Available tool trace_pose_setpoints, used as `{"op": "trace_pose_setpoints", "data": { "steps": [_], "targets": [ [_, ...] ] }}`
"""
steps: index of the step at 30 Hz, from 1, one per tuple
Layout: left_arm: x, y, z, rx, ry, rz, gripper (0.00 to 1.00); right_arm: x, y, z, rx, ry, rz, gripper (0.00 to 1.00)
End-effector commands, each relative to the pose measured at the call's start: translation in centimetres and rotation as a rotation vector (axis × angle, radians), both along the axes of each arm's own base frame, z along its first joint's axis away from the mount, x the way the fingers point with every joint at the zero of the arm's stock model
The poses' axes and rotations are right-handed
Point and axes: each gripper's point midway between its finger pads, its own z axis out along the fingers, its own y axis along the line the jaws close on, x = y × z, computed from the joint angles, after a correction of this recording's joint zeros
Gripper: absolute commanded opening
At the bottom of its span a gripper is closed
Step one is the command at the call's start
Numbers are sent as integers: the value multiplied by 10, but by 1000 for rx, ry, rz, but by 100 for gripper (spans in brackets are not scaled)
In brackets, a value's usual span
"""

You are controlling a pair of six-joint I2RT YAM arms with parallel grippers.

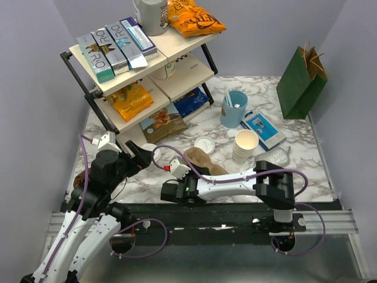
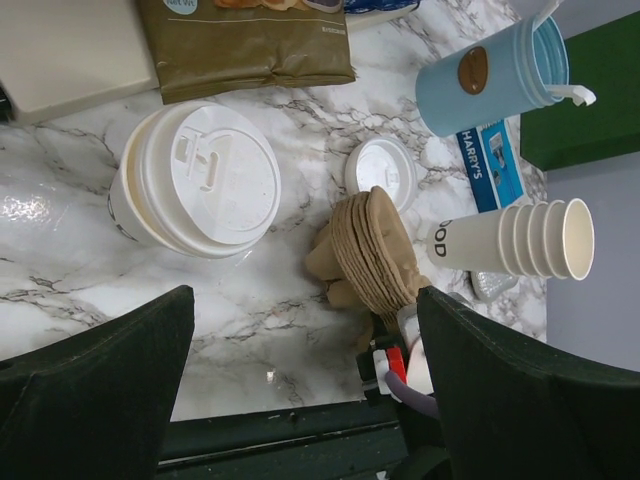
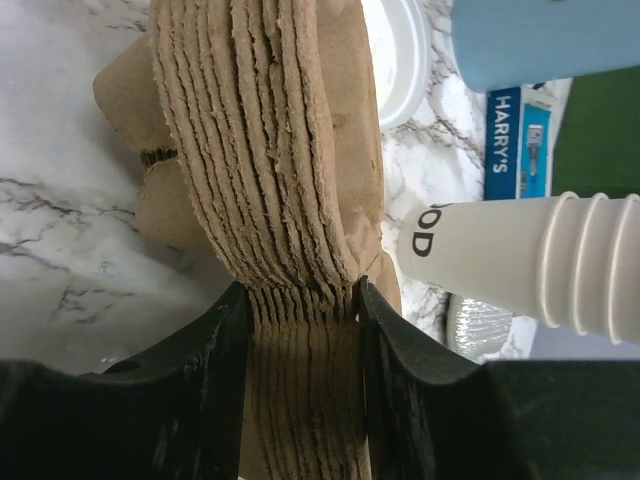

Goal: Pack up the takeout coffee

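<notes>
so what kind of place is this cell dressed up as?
Probably a mock café takeout counter inside a plain-walled test cell. There's a lidded coffee cup and stacked paper cups on a marble-look table, a rack of snacks, and a green paper bag standing ready.

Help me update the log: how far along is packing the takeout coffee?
Done: the takeout coffee has its lid on. In hand: the right gripper clamps the stack of brown carriers, and the left gripper hangs open near the cup. Left: the cup stands on the marble table, in no carrier, and the green bag sits across the table from it.
</notes>
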Motion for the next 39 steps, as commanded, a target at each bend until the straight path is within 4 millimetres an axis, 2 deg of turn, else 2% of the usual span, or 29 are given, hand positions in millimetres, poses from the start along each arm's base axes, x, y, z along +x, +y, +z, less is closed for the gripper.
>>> {"op": "trace_pose_setpoints", "data": {
  "steps": [1,2,3,6,9,10,13,19,22,23,26,27,29,30,33,34,35,39],
  "targets": [
    [0,1,-2,4,5,8,99,1,-4,-7,-37,-3,-44,52],
    [0,2,-3,7,8,13,99,-1,2,-10,-6,20,-43,55],
    [1,2,-4,9,11,13,99,-4,7,-11,21,43,-41,65],
    [2,1,-5,16,16,11,99,-18,24,-15,123,127,-18,81],
    [2,1,-5,17,18,9,99,-32,41,-18,219,228,12,87],
    [2,1,-4,17,16,8,99,-39,45,-22,239,277,21,88],
    [2,2,-4,20,15,15,99,-49,61,-18,314,329,48,88],
    [1,2,-3,18,11,7,99,-53,64,-5,358,347,60,89],
    [-1,-1,-4,5,21,-5,99,-56,68,5,404,362,91,89],
    [-1,-4,-5,-7,31,-10,99,-57,71,15,435,366,108,89],
    [-4,-20,-9,-39,58,-91,99,-59,68,25,441,369,150,91],
    [-7,-26,-11,-53,68,-123,99,-59,66,36,461,364,165,91],
    [-8,-26,-12,-53,70,-122,99,-62,59,38,459,381,186,91],
    [-9,-27,-11,-59,66,-123,99,-64,56,48,488,389,197,91],
    [-9,-36,-1,-83,47,-168,99,-70,42,43,504,462,192,91],
    [-10,-39,2,-88,40,-186,99,-64,35,49,544,466,162,91],
    [-9,-41,6,-89,34,-193,99,-68,26,40,537,517,146,91],
    [-13,-59,9,-81,37,-258,99,-62,1,37,642,605,49,91]
  ]
}}
